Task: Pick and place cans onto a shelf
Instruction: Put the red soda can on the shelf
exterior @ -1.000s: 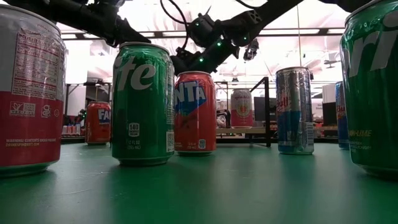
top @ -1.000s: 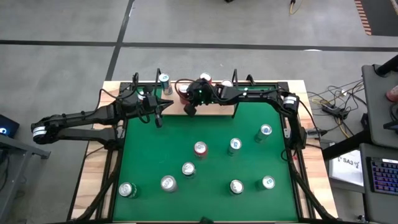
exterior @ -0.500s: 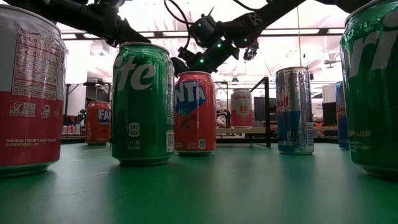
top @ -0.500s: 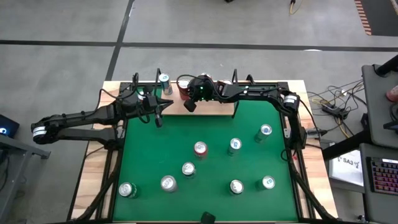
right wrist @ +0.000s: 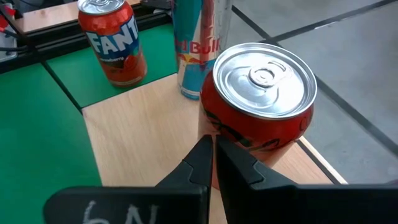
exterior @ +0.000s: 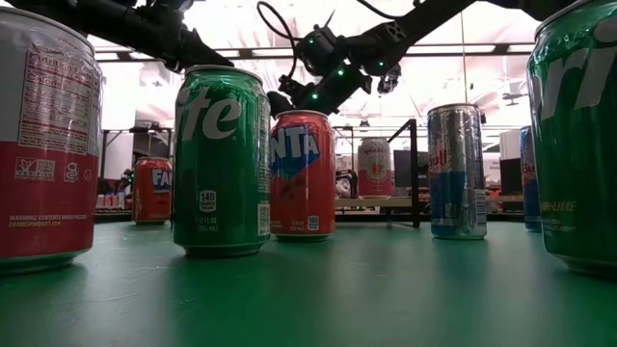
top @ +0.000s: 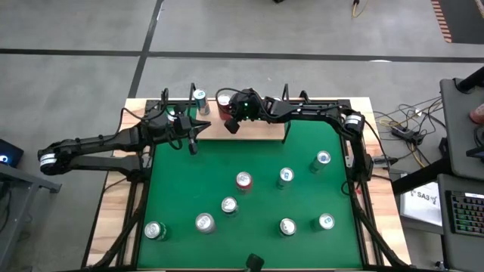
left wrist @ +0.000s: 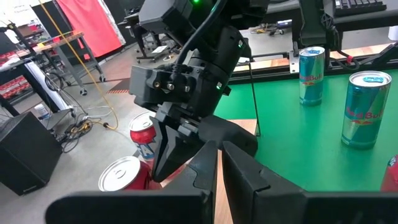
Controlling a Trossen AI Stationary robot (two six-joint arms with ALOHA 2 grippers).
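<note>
A red can [right wrist: 261, 106] stands upright on the light-wood shelf [right wrist: 143, 130] at the table's far edge, also seen as the red can [top: 224, 108] from above. My right gripper [right wrist: 213, 142] is shut, its tips low beside that can's side; from above it shows as my right gripper [top: 231, 127]. A blue-and-silver can [right wrist: 199, 43] stands on the shelf's left end, and an orange can [right wrist: 112, 40] stands beyond it on the green. My left gripper [left wrist: 219, 146] hangs shut above the green table's far left part, touching nothing. My right gripper points slanting down from the table's right, with its shut fingertips [right wrist: 205, 149] at the lower side wall [right wrist: 227, 140] of the red can. The can stands upright on the shelf. I cannot tell whether the fingertips touch it.
Several cans stand upright on the green table [top: 181, 189], among them a red one [top: 243, 180] and a blue one [top: 323, 159]. Black wire uprights [top: 285, 134] rise from the shelf. In the low view, big cans [exterior: 222, 159] stand close to the camera.
My right gripper has moved a little toward the table's far edge, still shut. The red can has moved a little toward the far edge too.
</note>
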